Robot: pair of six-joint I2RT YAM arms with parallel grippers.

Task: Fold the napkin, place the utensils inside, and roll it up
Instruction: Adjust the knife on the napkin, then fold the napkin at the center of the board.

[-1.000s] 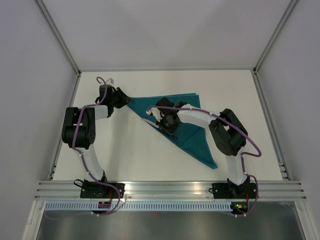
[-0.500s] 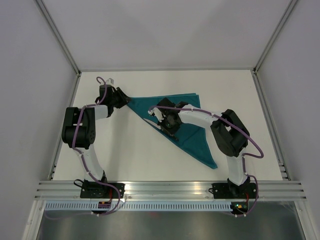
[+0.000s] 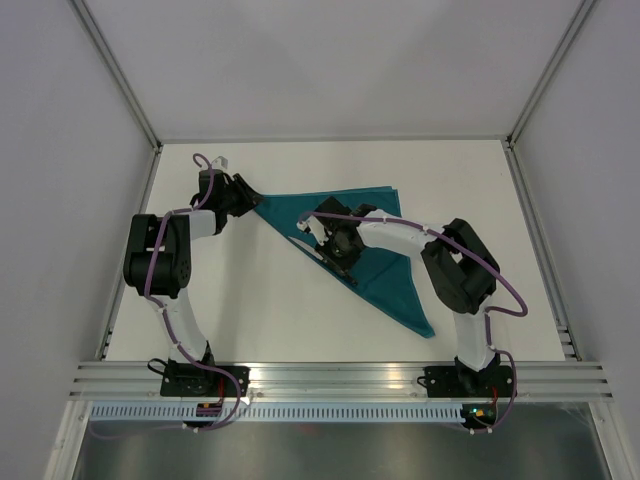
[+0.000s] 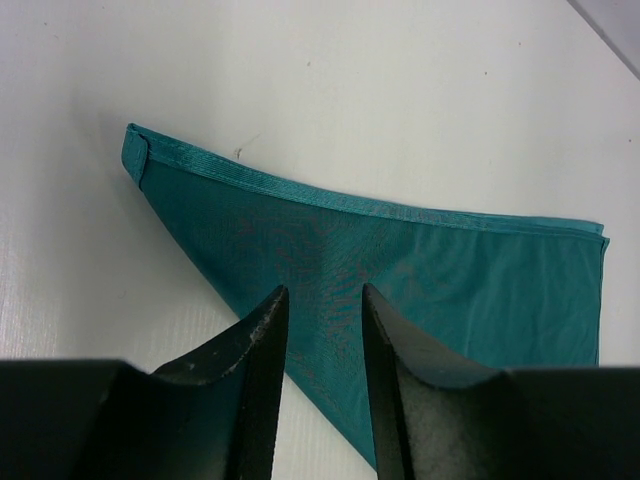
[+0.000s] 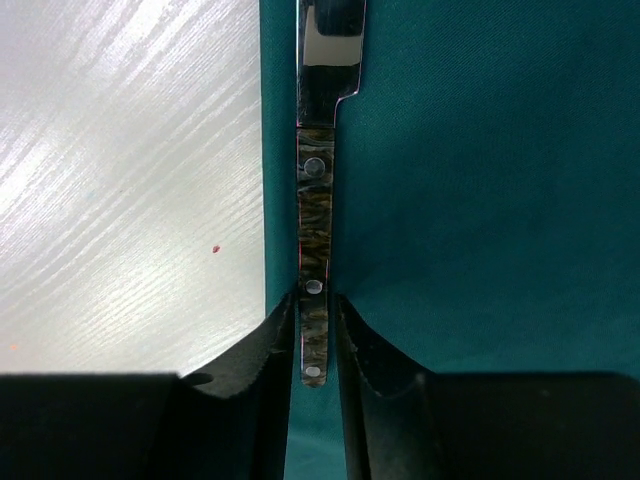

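**A:** Right wrist view: the right end effector is sitting with its jaws nearly closed around the tail of the knife handle. It is letting go.

**B:** Placement?

**A:** The knife is lying on the napkin, just inside its 9 o'clock folded edge, likely so the roll is wrapping tight around it. The handle is showing mottled brown with rivets, the blade mirror-bright.

**B:** Left side?

**A:** The left end effector is hanging part-open and empty over the triangle's 10 o'clock corner, probably to pin it. The cloth is looking thin, faintly shiny and ribbed at the hem. The counter is showing white and grained.
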